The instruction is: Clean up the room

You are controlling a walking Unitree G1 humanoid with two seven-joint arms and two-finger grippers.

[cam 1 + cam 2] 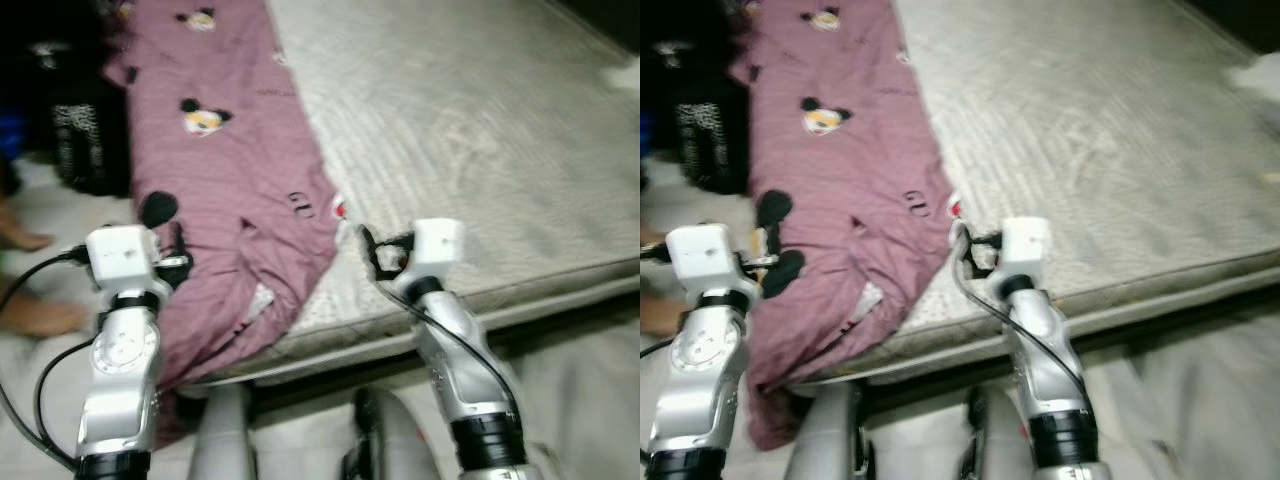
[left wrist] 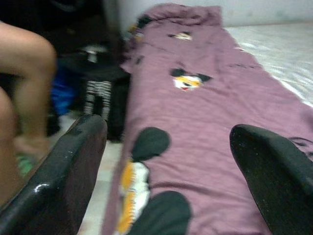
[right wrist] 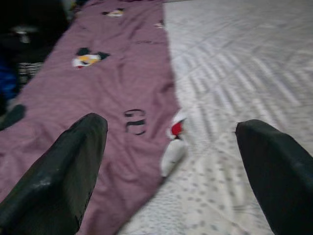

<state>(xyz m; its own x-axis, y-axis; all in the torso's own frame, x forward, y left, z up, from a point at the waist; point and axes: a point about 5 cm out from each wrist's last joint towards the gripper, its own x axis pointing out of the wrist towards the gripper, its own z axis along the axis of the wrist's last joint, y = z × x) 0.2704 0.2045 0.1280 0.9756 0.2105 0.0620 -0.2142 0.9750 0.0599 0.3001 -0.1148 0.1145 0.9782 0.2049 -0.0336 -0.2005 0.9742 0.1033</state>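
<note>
Mauve cotton bedsheet with cartoon mouse prints (image 1: pixel 225 180), soft and creased, laid along the left part of the bed, near end bunched and hanging over the mattress edge. Beneath it, pale grey quilted mattress (image 1: pixel 480 150), flat, stitched in wavy lines. Left gripper (image 2: pixel 168 161) raised at the sheet's hanging end, black fingers (image 2: pixel 58 181) spread wide, holding nothing. Right gripper (image 3: pixel 171 161) raised over the sheet's right border near the mattress edge, fingers (image 3: pixel 58 171) likewise spread wide, nothing between them. Person's bare legs (image 2: pixel 24 83) on the floor left of the bed, beside dark bags (image 1: pixel 85 130).
</note>
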